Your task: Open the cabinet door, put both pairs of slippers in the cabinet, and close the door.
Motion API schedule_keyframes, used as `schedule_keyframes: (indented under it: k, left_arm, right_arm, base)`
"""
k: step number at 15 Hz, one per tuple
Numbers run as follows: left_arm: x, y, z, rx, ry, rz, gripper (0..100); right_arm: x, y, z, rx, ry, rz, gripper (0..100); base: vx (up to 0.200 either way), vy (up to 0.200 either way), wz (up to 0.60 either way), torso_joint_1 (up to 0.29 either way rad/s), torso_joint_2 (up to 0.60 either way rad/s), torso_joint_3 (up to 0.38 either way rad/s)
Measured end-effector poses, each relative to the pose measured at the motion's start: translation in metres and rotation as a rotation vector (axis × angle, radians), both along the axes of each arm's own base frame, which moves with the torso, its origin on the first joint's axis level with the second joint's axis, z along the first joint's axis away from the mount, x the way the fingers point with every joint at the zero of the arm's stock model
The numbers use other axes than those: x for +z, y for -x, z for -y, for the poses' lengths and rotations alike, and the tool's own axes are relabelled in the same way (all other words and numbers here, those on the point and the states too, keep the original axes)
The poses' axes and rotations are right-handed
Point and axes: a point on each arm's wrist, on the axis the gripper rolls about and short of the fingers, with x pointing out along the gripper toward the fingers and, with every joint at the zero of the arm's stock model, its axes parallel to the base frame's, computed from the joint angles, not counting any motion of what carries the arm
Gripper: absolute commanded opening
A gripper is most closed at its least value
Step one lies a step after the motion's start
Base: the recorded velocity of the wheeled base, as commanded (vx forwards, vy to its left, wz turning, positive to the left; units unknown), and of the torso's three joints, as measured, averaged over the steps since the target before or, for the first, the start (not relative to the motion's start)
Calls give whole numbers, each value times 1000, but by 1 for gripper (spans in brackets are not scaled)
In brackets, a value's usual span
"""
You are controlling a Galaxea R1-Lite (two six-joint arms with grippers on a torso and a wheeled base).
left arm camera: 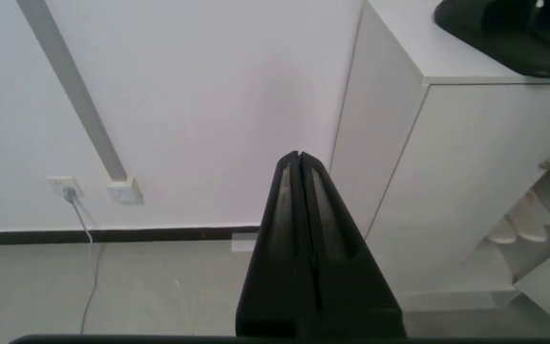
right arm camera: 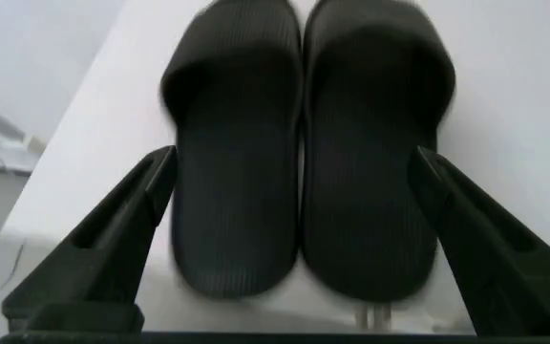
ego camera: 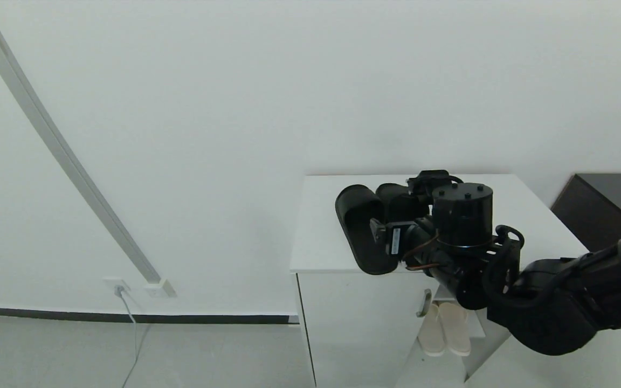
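A pair of black slippers [ego camera: 364, 231] [right arm camera: 304, 162] lies side by side on the top of the white cabinet [ego camera: 321, 237], with the heels over its front edge. My right gripper [right arm camera: 294, 158] is open, one finger on each outer side of the pair, and I cannot tell whether it touches them. A pair of white slippers [ego camera: 445, 334] [left arm camera: 533, 215] stands on a shelf inside the cabinet, whose right door [ego camera: 504, 366] is swung open. My left gripper [left arm camera: 299, 158] is shut on nothing, about level with the cabinet [left arm camera: 466, 172] top and to the left.
The cabinet's left door [ego camera: 359, 328] is closed, with a metal handle [ego camera: 423, 302] at its edge. A dark piece of furniture [ego camera: 601, 205] stands to the right. A wall socket with a cable [ego camera: 119, 288] sits on the wall at left, above grey floor.
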Motion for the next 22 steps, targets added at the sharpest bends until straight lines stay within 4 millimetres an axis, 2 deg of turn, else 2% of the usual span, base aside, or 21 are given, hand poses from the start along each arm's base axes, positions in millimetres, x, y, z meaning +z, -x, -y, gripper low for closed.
schedule_keyframes:
  k: [4, 9, 19, 22]
  left_arm:
    - [0, 0, 0, 0, 0, 0, 0]
    - [0, 0, 0, -1, 0, 0, 0]
    - [0, 0, 0, 0, 0, 0, 0]
    - [0, 0, 0, -1, 0, 0, 0]
  right_arm:
    - [-16, -21, -3, -1, 24, 65, 100]
    - [-32, -44, -3, 14, 37, 52, 100]
    - [-41, -81, -8, -15, 68, 63, 100]
    - [-37, -94, -10, -29, 51, 86, 100]
  base:
    - [0, 0, 0, 0, 0, 0]
    - [0, 0, 0, 0, 0, 0]
    - [0, 0, 0, 0, 0, 0]
    - [0, 0, 0, 0, 0, 0]
